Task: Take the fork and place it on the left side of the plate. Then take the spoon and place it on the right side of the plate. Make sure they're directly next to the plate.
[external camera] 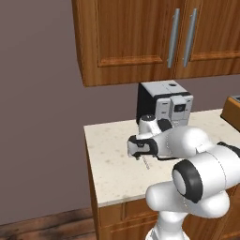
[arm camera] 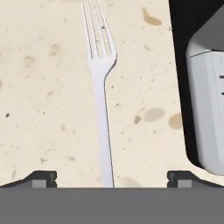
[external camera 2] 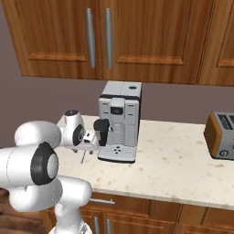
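Speckled beige counter (arm camera: 43, 109) spreads beneath the hand, under wooden wall cabinets (external camera: 140, 37). Seen from the hand camera, the gripper (arm camera: 111, 179) has its jaws spread wide apart, one fingertip (arm camera: 41, 178) at about seven o'clock and the other at about five o'clock, nothing clamped between them. Flat on the counter lies the fork (arm camera: 101, 87), its slim handle running up from six o'clock midway between the tips, tines pointing to twelve o'clock. Whether the tips touch the counter cannot be told. At three o'clock from the fork stands the grey-and-black coffee machine (arm camera: 205, 105), near but apart. Farther along the counter in the right base view sits a toaster (external camera 2: 221, 135).
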